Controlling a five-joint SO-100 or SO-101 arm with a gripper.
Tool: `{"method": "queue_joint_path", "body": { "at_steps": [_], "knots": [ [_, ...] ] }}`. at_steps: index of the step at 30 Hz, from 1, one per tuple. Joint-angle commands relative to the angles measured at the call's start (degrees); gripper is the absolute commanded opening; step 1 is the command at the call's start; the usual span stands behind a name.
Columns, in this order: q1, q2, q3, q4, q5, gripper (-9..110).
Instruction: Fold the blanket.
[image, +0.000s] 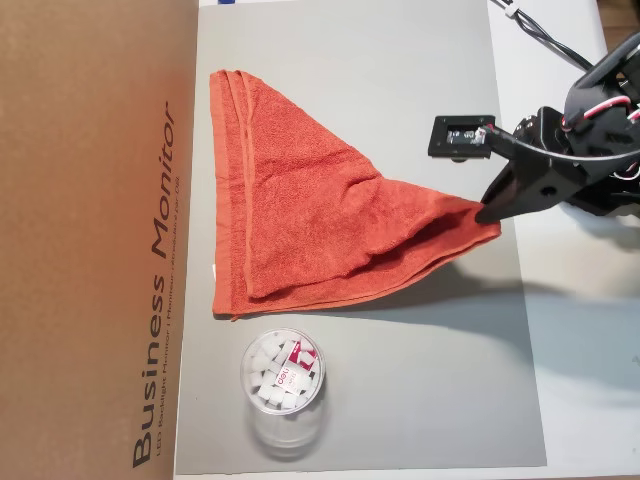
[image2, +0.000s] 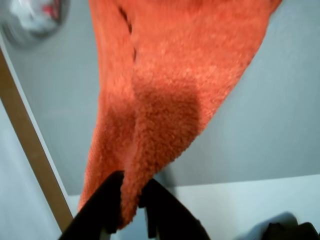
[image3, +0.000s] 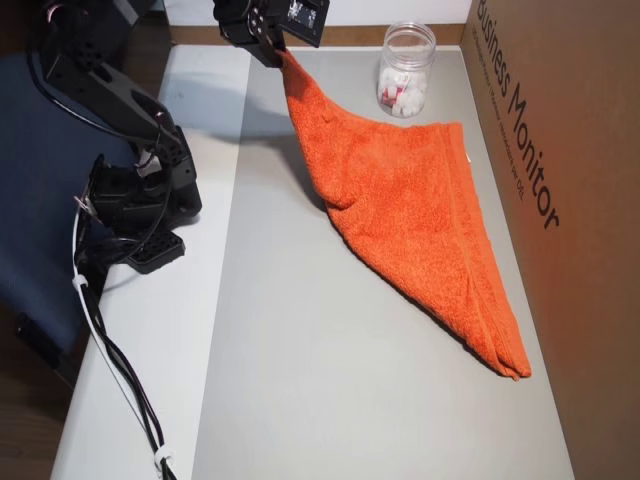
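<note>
Overhead view: clear tub (image: 283, 392) holds white pieces (one red-labelled); fingers (image: 487, 212) pinch the blanket (image: 300, 220) corner.

Wrist view: gripper (image2: 131, 212) cut off by bottom edge, only black fingertips (image2: 107, 200) showing; blanket (image2: 170, 85) corner tucked between them, so pinched bit hidden. Blanket runs off top edge too. Plastic tub (image2: 32, 17), far up-left of gripper, just blurry smear, contents unreadable. Overhead: tub (image: 283, 385) lower half see-through; cardboard box (image: 95, 240) cropped.
</note>
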Motion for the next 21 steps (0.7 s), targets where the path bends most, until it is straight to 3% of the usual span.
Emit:
{"method": "queue_joint_path", "body": {
  "at_steps": [1, 16, 21],
  "knots": [
    [3.25, 0.44, -4.31, -0.62, -2.72, 0],
    [20.92, -0.88, -5.8, -14.41, -16.35, 0],
    [26.54, -9.58, -15.91, -15.91, -17.05, 0]
  ]
}}
